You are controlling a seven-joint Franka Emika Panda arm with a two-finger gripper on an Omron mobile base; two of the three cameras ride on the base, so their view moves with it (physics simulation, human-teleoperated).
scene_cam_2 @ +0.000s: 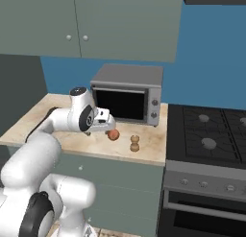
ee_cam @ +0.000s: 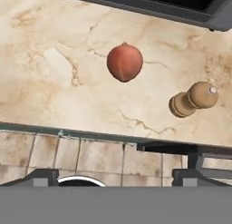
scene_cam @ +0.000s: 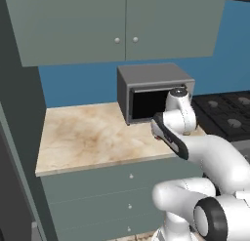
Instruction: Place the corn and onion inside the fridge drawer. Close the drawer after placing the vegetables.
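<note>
The onion (ee_cam: 124,62), a round reddish-orange ball, rests on the marble counter (scene_cam: 93,137) in front of the toaster oven. The right base view has the onion (scene_cam_2: 113,134) just below and right of my hand. My gripper (ee_cam: 118,175) is open, its fingertips (ee_cam: 41,175) spread wide with nothing between them. It hovers above the counter's front edge, short of the onion and apart from it. The corn and the fridge drawer are out of view.
A tan wooden pepper mill (ee_cam: 192,99) (scene_cam_2: 135,143) stands right of the onion. The grey toaster oven (scene_cam_2: 127,94) (scene_cam: 151,91) sits behind both. A black stove (scene_cam_2: 211,135) adjoins the counter on the right. A tall grey cabinet side (scene_cam: 19,137) stands at the left.
</note>
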